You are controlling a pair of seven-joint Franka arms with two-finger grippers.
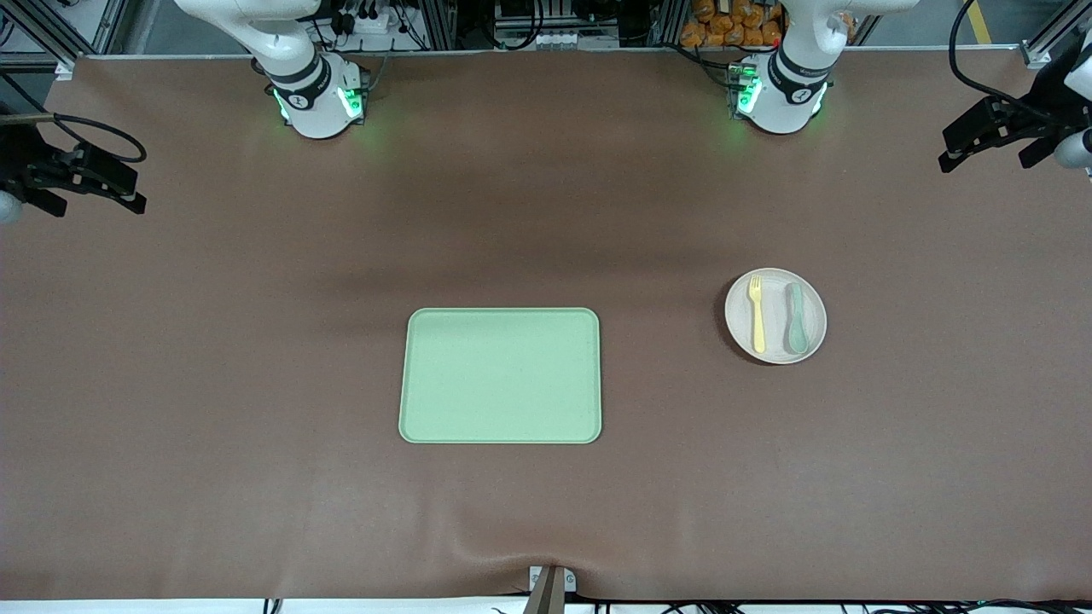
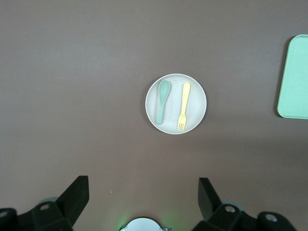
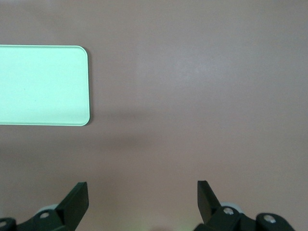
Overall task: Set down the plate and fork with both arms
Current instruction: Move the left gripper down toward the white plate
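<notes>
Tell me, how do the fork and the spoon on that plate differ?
The fork is pale yellow, while the spoon is grey-green. The fork ends in tines; the spoon ends in a rounded bowl. The fork lies toward the tray's side of the plate, the spoon toward the left arm's end of the table. They share similar length, lie parallel, and both rest on the plate.

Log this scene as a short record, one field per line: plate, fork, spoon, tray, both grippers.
plate: flat on the table, toward the left arm's end, apart from the tray
fork: lying on the plate beside the spoon
spoon: lying on the plate
tray: mid-table, nothing on it
left gripper: open, holding nothing, up over bare table at the left arm's end
right gripper: open, holding nothing, up over bare table at the right arm's end
</notes>
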